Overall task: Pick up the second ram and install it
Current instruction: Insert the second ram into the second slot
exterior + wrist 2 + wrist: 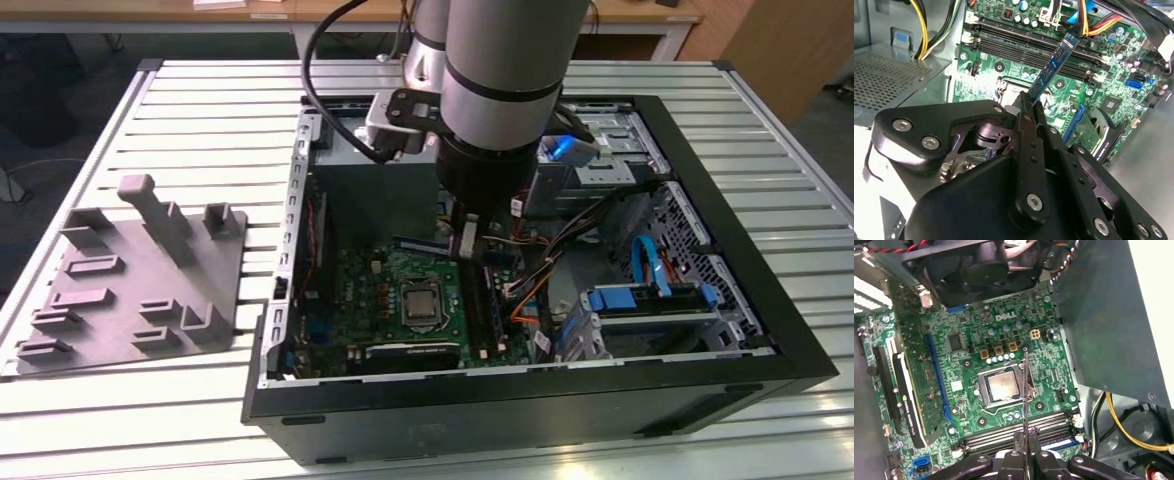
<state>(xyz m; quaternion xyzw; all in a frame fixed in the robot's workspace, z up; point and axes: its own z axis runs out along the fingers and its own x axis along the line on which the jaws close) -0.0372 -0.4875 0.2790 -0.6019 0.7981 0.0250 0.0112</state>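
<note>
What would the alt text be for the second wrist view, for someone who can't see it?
A black pincer grips the middle of the second ram, a slim blue-green stick held tilted over the long black slots of a green motherboard.

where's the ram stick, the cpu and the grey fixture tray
ram stick [1054,65]: second wrist view, middle of its board
cpu [1004,386]: first wrist view, centre of its metal lid
grey fixture tray [140,285]: exterior view, bare flat part of its top
</note>
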